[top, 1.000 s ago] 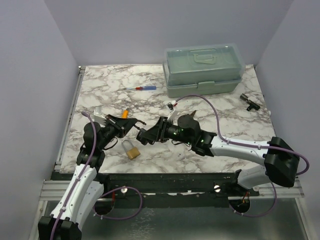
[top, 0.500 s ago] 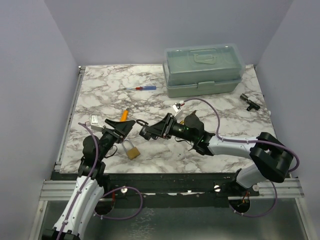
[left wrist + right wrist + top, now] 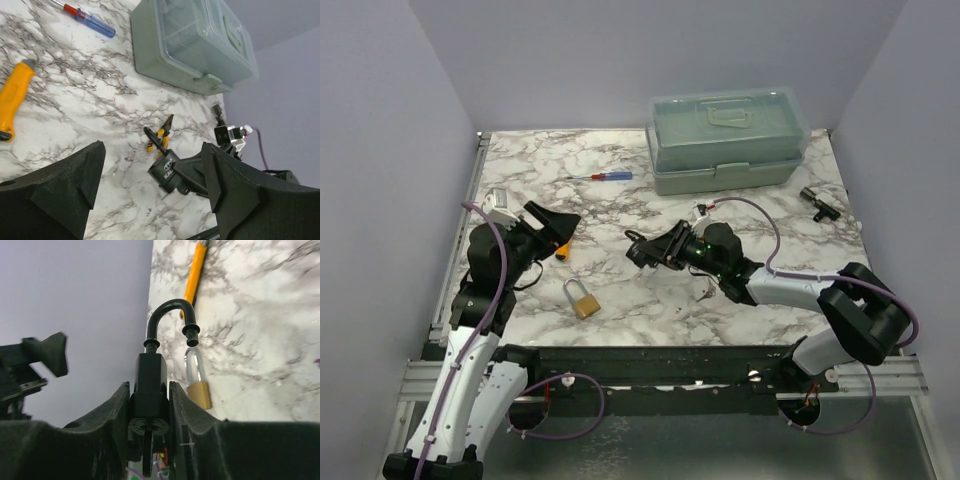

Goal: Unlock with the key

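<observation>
Where the desk (image 3: pixel 650 310) lies nearest, a brass padlock (image 3: pixel 582 300) is seen lying flat. Beyond it, a black padlock (image 3: pixel 150 372), shackle open, is gripped by the right claw (image 3: pixel 148 395), the key (image 3: pixel 147 452) lodged in its keyway. The left claw (image 3: pixel 152 152) is shown agape and empty. Farthest are set a screwdriver (image 3: pixel 605 176) and a green box (image 3: pixel 728 140).

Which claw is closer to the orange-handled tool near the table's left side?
Left. The left claw hangs open right by the orange-handled tool; the right claw, gripping a black padlock, is well off to its right.
</observation>
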